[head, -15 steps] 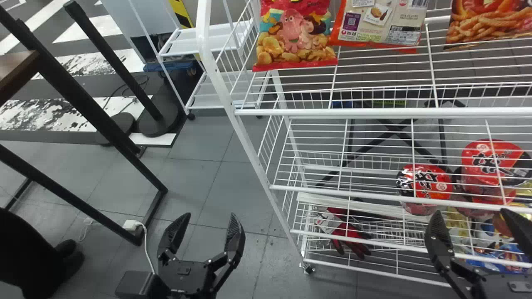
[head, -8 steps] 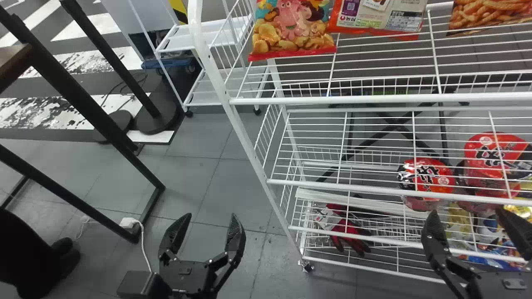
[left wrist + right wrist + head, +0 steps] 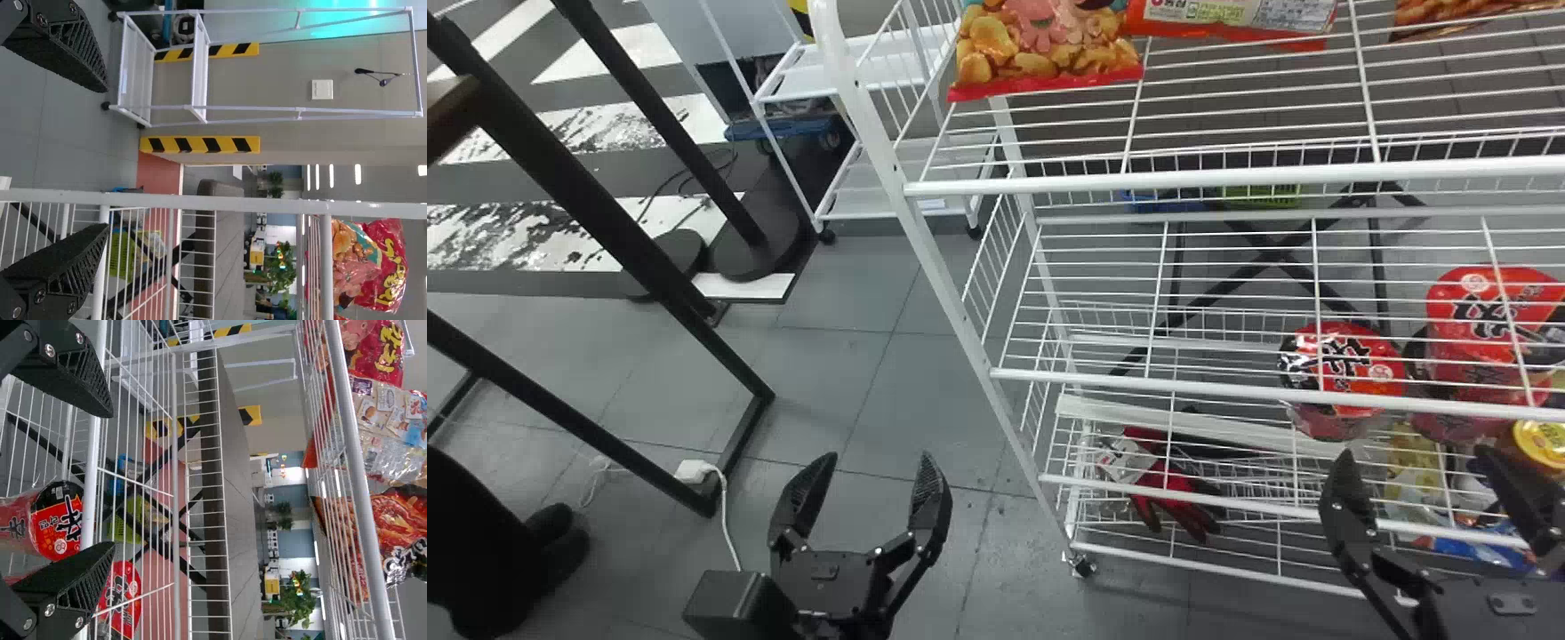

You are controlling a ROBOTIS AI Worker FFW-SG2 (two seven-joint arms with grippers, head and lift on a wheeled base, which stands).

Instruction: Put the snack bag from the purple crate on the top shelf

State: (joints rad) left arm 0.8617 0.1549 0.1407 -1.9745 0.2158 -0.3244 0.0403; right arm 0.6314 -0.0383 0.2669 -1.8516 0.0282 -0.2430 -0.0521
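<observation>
In the head view, the left pincer [image 3: 871, 455] hangs over the floor with its fingers spread and nothing between them, to the left of the white wire rack [image 3: 1209, 182]. The right pincer [image 3: 1416, 452] is equally spread and bare, in front of the rack's lower shelves. Ahead of the two are a pink-and-yellow snack bag with a red hem [image 3: 1045, 49], an orange-and-pale printed bag [image 3: 1232, 18] and a bag picturing orange-brown sticks [image 3: 1463, 16]. Whether one of these is the bag the task means, I cannot tell. Red-and-black noodle tubs [image 3: 1343, 364] sit just beyond the right pincer.

In the left wrist view, the red-hemmed bag stands well above the left pincer on the top shelf [image 3: 325, 267], seemingly propped up so that its printed front faces outward. The open, low pose leaves this pincer free to take a load, but it would need raising to reach that shelf.

In the right wrist view, the three bags line up above the right pincer, side by side, probably to keep each one reachable. The rack is close enough that raising this pincer carelessly could catch a rail.
</observation>
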